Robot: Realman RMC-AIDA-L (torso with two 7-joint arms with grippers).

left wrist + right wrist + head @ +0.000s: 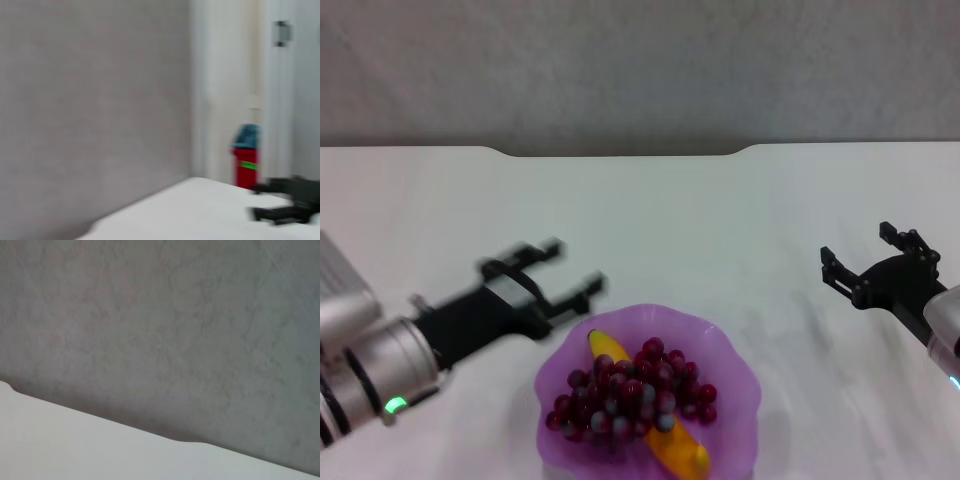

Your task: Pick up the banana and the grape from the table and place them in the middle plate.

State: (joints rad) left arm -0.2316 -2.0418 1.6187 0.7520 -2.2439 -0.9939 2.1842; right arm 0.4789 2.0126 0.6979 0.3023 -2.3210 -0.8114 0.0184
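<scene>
On the white table, near the front edge in the head view, we see the middle plate, purple and scalloped, with both fruits already in it. We see the banana lying diagonally across the plate, one end at the far left of the bowl and the other at the near right rim, and the grape bunch piled on top of its middle, covering most of it. Our left gripper sits just beside the plate's far-left rim, above the table, fingers spread apart and holding nothing; it looks motion-blurred. Our right gripper hangs well apart from the plate on the right side, fingers also parted and empty. From the left wrist view we catch the right gripper far off over the tabletop, plus a red and blue object behind the table by the wall. Our right wrist view shows only table edge and grey wall.
</scene>
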